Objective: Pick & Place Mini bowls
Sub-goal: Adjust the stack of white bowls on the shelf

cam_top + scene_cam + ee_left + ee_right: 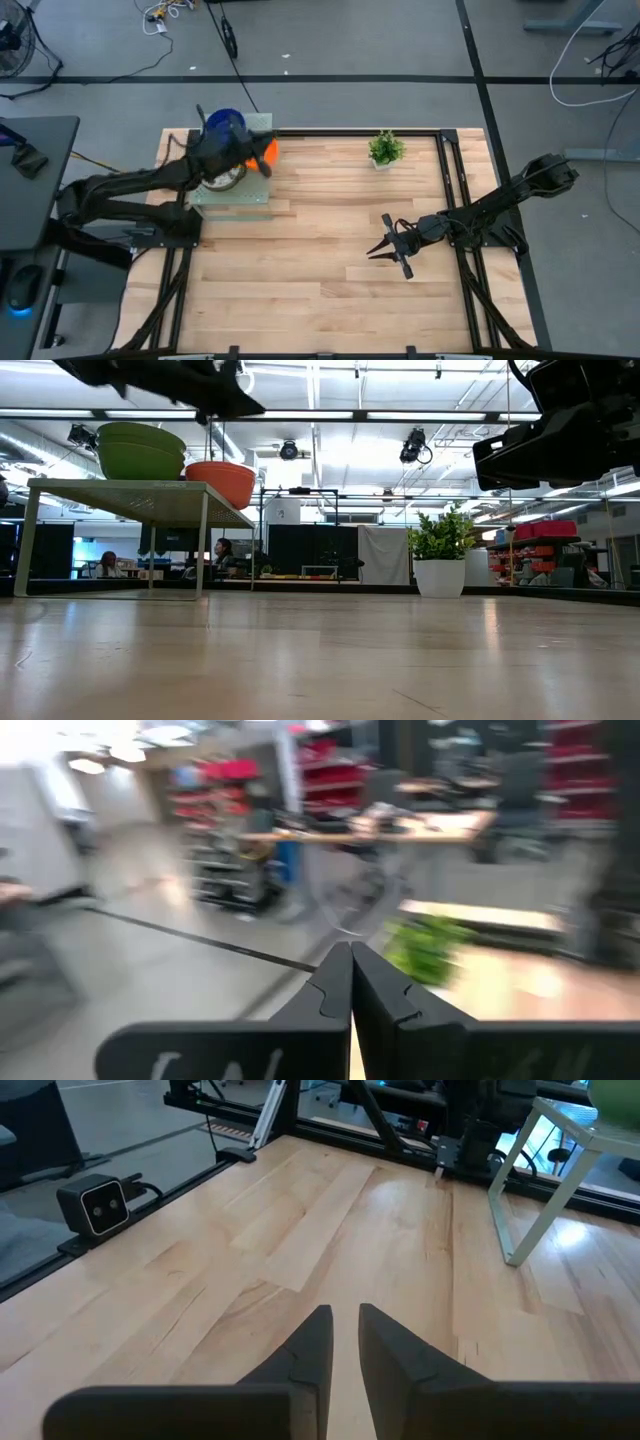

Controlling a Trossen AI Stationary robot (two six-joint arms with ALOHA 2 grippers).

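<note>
Above the bowls [228,125], left gripper [266,165] closed

The left arm [130,185] reaches from the table's left edge toward the far left corner, its wrist raised well above the tabletop. The left gripper [350,982] has its two dark fingers pressed together, tips touching, with nothing between them. The right arm [500,205] stretches from the table's right edge inward toward the middle, held low over the wood. The right gripper [343,1330] points across the tabletop, its fingers slightly parted with a narrow gap and nothing held.
</note>
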